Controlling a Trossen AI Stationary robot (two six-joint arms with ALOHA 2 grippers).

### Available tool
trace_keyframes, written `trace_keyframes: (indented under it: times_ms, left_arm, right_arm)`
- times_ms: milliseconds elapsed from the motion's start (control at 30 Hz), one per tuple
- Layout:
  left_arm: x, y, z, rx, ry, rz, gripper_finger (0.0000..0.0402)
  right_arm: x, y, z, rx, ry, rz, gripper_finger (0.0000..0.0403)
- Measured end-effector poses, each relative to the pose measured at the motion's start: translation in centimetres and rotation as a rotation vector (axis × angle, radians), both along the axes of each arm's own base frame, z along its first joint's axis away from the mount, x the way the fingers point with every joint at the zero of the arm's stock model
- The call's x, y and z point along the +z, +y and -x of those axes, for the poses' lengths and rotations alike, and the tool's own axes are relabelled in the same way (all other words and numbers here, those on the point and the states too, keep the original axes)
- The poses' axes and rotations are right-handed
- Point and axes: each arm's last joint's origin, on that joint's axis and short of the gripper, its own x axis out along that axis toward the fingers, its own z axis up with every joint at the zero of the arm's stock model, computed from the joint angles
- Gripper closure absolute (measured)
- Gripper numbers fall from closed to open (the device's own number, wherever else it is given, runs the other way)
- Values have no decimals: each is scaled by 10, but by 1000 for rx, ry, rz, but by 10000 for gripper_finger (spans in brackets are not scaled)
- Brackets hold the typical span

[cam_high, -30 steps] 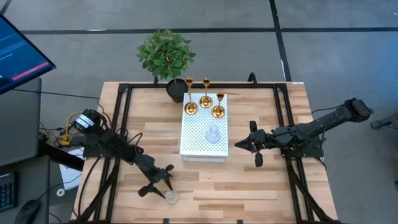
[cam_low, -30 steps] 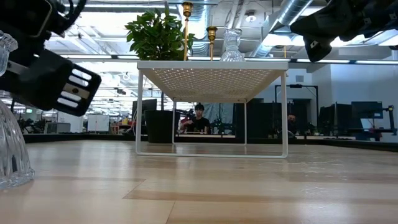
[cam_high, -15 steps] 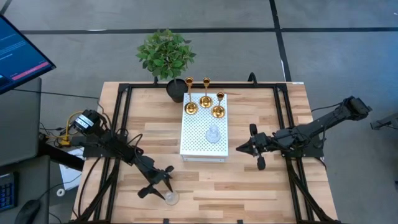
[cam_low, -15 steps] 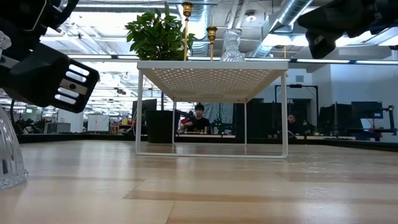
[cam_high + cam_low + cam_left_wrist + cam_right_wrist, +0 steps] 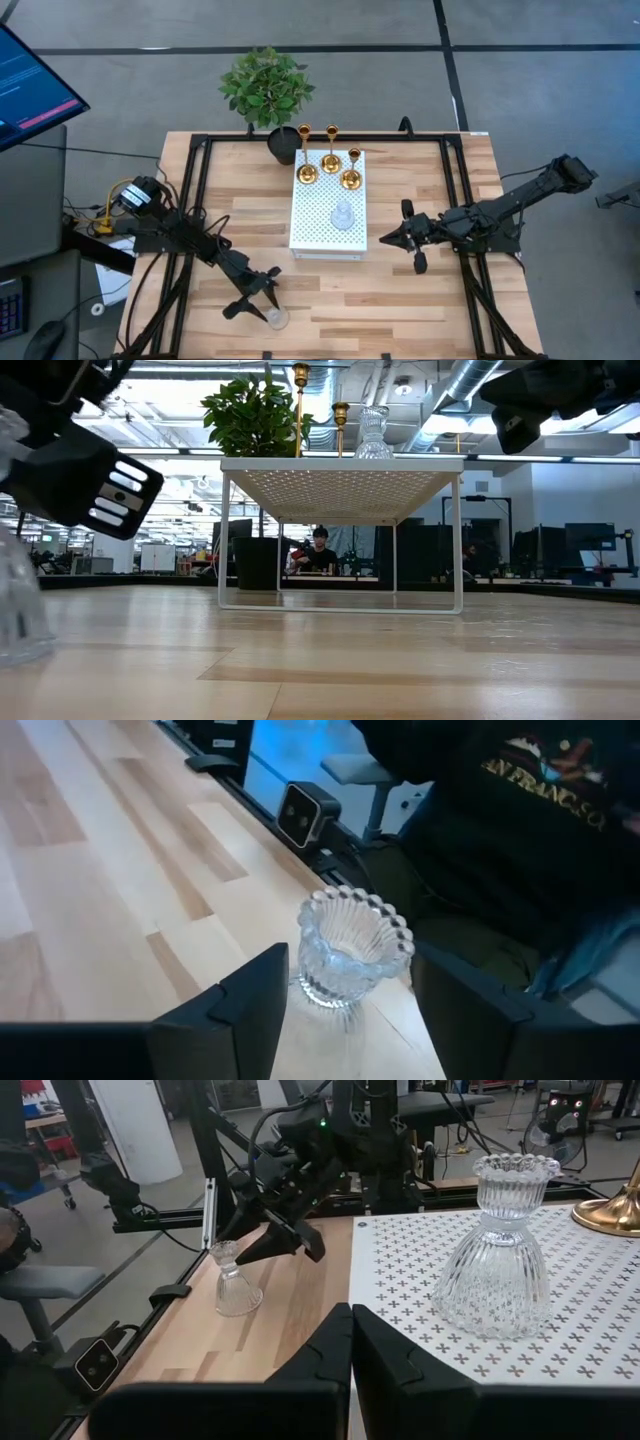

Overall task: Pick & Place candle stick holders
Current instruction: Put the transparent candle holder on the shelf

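Observation:
A squat clear glass holder (image 5: 275, 318) stands upright on its base on the wooden table near the near edge; it also shows in the left wrist view (image 5: 350, 955). My left gripper (image 5: 262, 300) is open, one finger on either side of the holder's rim, with a gap on both sides. A second glass holder (image 5: 343, 216) and three gold holders (image 5: 331, 160) stand on the white perforated board (image 5: 320, 240). My right gripper (image 5: 384, 238) is shut and empty, hovering just right of the board.
A potted green plant (image 5: 265, 90) stands at the far edge behind the board. Black frame rails (image 5: 190, 200) run along the table's sides. A person in a dark shirt (image 5: 500, 820) sits beyond the near edge. Bare wood lies between the board and the near edge.
My right gripper has shifted a little toward the table's near edge, still shut. My left gripper stays open around the glass holder.

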Motion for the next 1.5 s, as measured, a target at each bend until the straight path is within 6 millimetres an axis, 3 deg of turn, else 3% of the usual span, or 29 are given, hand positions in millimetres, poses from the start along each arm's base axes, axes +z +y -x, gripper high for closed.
trace_keyframes:
  times_ms: [267, 533, 833, 1100, 1300, 1500]
  left_arm:
    - [7, 17, -1, 62, -13, 23, 209]
    - [18, 36, 13, 107, -68, 64, 228]
    - [39, 47, 21, 264, 131, 452, 255]
    - [49, 53, 23, 406, 15, 461, 280]
    - [55, 47, 22, 388, 70, 552, 293]
    - [83, 28, 11, 381, 66, 494, 307]
  right_arm:
    - [0, 0, 0, 0, 0, 1, 403]
    - [0, 0, 0, -1, 4, 5, 403]
    - [0, -1, 0, -24, 1, 7, 403]
    - [0, -1, 0, -33, 2, 9, 403]
    - [0, -1, 0, -32, 2, 9, 403]
    - [-1, -1, 0, -30, 2, 25, 403]
